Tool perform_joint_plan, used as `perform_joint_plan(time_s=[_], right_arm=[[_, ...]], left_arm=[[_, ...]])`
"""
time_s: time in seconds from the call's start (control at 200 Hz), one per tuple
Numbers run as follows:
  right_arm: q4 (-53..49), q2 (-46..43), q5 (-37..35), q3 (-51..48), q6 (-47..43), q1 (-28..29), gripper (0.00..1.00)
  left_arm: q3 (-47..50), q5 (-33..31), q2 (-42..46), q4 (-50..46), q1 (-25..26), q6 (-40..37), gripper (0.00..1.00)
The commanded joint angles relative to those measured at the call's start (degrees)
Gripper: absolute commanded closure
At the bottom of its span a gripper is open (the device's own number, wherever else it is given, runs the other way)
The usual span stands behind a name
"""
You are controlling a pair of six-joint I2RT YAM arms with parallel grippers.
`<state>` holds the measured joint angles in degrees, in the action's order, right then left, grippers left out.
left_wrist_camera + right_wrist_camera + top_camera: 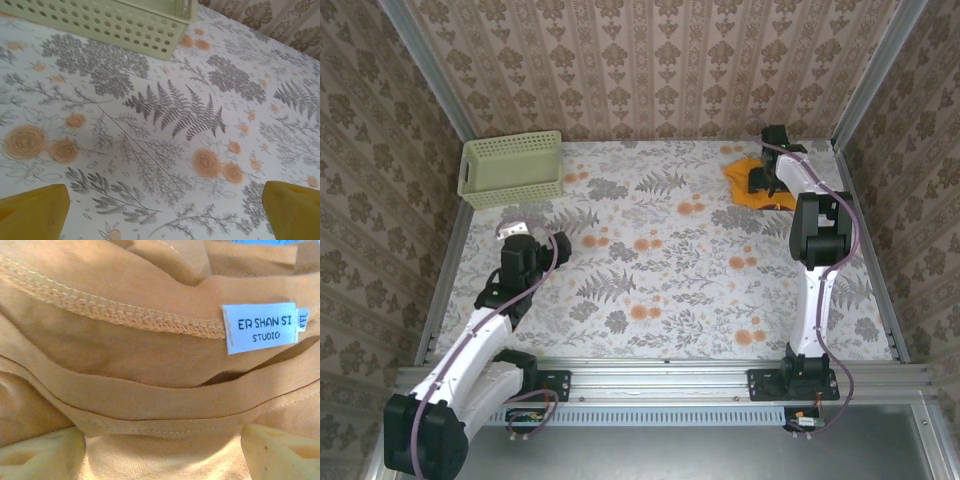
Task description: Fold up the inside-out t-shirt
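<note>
Patterned table bears the t-shirt, partly hidden beneath right fingers, spread apart like the left fingers.

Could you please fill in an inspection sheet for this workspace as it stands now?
Surface: floral-print tablecloth, lying flat.
Job's things: orange-yellow cotton t-shirt bunched in the far right corner, white brand label and seams showing.
Clutter: pale green plastic lattice basket, far left.
Grippers: left gripper open above bare cloth; right gripper open, close over the shirt.
Cables: purple cable along each arm.
Surroundings: patterned wallpaper walls, aluminium frame.
</note>
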<state>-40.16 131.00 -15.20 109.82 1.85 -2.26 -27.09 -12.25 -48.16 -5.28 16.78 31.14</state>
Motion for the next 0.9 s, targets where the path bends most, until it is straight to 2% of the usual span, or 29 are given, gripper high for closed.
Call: perform_joint_plan(time_s=[0.0, 0.11, 0.17, 0.24, 0.34, 0.455, 0.51, 0.615, 0.81, 0.895], right_arm=[[-3.5, -1.0, -2.6, 2.7, -4.6, 0.7, 0.17], [0.2, -9.8, -1.8, -4.7, -2.7, 1.8, 0.15], [4.2, -16.8, -2.8, -12.4, -1.3, 3.1, 0.09], [10.9, -25.5, -4.9, -22.9, 0.7, 5.3, 0.04], [18.6, -36.4, -7.2, -37.0, 4.7, 7.6, 0.0], [23.7, -45.7, -7.0, -49.6, 10.8, 7.9, 0.0], [31.6, -49.0, -7.5, -57.4, 10.0, 8.4, 0.0], [46.4, -53.0, -7.9, -70.8, 8.4, 8.4, 0.0], [61.1, -50.1, -3.6, -77.4, 3.2, 8.1, 0.0], [68.7, -50.3, -0.5, -80.1, 0.7, 7.4, 0.0]], left_arm=[[-0.1, -5.8, -0.7, 3.9, -0.4, -5.3, 0.0], [-1.8, -11.5, -3.8, 3.6, -0.7, -8.4, 0.0], [-3.3, -16.1, -6.5, 2.9, -0.7, -10.0, 0.0], [-3.6, -20.1, -10.5, 6.8, -1.0, -13.1, 0.0], [-6.5, -21.3, -17.7, 9.0, -2.2, -17.2, 0.0], [-8.9, -20.6, -23.1, 11.7, -3.1, -22.4, 0.0], [-8.2, -20.3, -23.6, 15.0, -3.0, -26.0, 0.0], [-2.0, -15.8, -24.4, 27.6, -3.3, -34.2, 0.0], [3.8, -13.1, -27.1, 38.5, -5.2, -35.3, 0.0], [8.3, -10.8, -27.6, 50.6, -6.7, -36.3, 0.0]])
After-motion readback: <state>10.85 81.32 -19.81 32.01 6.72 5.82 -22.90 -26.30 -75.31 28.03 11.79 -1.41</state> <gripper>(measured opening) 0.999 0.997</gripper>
